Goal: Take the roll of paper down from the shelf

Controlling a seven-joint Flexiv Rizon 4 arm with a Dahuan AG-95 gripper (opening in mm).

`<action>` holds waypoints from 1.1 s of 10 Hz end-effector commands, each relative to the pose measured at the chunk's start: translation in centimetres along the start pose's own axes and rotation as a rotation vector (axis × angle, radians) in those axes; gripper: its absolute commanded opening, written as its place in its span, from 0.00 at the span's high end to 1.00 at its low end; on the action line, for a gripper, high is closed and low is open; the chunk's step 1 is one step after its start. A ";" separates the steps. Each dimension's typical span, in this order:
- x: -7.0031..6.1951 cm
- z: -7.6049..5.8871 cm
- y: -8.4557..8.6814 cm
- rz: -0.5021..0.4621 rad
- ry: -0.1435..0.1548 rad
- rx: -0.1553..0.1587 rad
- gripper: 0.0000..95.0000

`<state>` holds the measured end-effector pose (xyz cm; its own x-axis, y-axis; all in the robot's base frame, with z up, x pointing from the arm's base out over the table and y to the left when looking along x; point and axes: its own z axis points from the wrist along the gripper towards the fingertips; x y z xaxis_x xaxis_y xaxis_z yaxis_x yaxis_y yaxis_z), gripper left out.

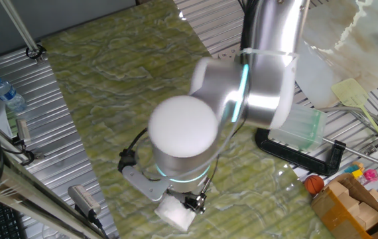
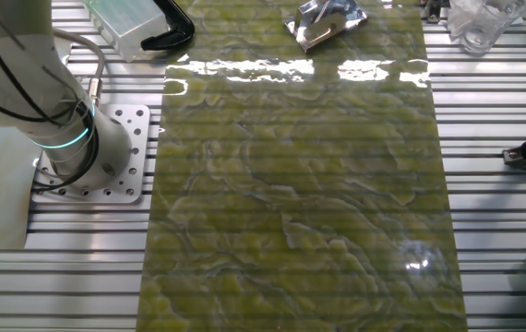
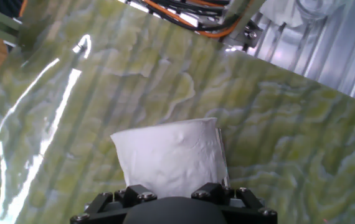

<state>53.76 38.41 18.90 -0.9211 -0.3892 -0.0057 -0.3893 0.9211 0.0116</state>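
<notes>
The white roll of paper (image 3: 171, 158) fills the lower middle of the hand view, right against the hand and above the green mat. In one fixed view the roll (image 1: 174, 214) sits under my gripper (image 1: 190, 201) near the mat's front edge. The gripper appears shut on the roll; its fingertips are hidden by the paper. The shiny metal shelf (image 2: 323, 23) lies at the far end of the mat in the other fixed view, with nothing on it. The gripper is out of that view.
A translucent plastic box (image 1: 300, 126) rests on a black clamp (image 1: 303, 158) to the right of the arm. A cardboard box (image 1: 351, 206) and an orange ball (image 1: 315, 183) are at the right. A water bottle (image 1: 6, 93) stands on the left.
</notes>
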 end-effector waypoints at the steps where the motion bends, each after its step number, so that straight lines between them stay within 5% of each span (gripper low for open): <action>1: 0.7 -0.4 -0.4 0.003 0.001 0.015 1.00; 7: 3.2 -1.6 -4.5 -0.030 0.007 0.024 1.00; 11: 5.7 -1.0 -10.6 -0.047 0.008 0.037 1.00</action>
<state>52.35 26.15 19.78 -0.9024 -0.4308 -0.0060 -0.4306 0.9022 -0.0267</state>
